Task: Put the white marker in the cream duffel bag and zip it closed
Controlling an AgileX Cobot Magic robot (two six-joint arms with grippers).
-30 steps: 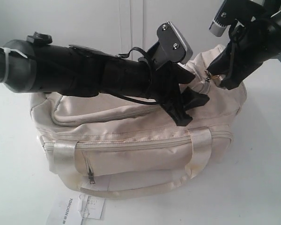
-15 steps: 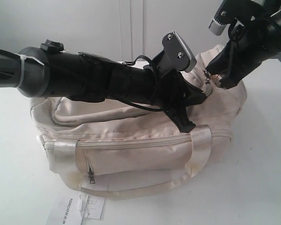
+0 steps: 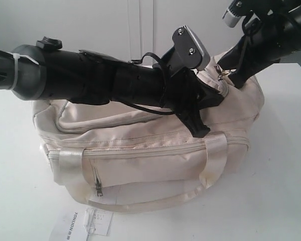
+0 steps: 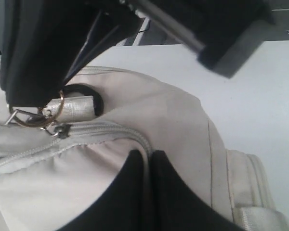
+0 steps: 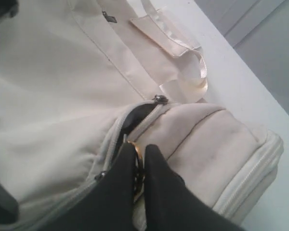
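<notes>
Two claws are gripping the right end of the cream duffel bag: left claw pinching fabric beside the zipper, right claw clamping the gold zipper ring. Bare surface is lying open on both sides.

Black arms, cream duffel bag, gold zipper ring, white table, black-printed white hangtag

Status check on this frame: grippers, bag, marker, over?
Left gripper shut, pinching cream duffel bag by the zip. Right gripper shut on zipper pull ring. Small gap not yet zipped; white marker not in view.
</notes>
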